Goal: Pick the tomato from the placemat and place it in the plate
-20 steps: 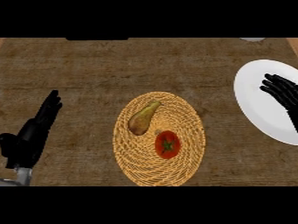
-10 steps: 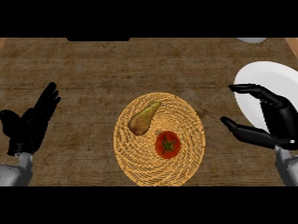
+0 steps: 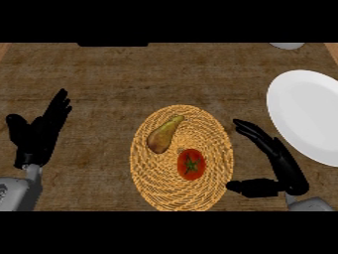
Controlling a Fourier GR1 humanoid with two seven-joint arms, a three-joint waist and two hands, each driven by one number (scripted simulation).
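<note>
On the woven placemat (image 3: 182,193) sits one red, green-stemmed tomato (image 3: 191,164) beside one pear (image 3: 162,135); right hand (image 3: 280,166) spread open alongside, left hand (image 3: 38,133) open, one white plate (image 3: 314,116).

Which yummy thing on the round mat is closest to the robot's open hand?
The red tomato. It sits nearer the right hand than the yellowish pear, which lies farther up and left on the woven placemat.
</note>
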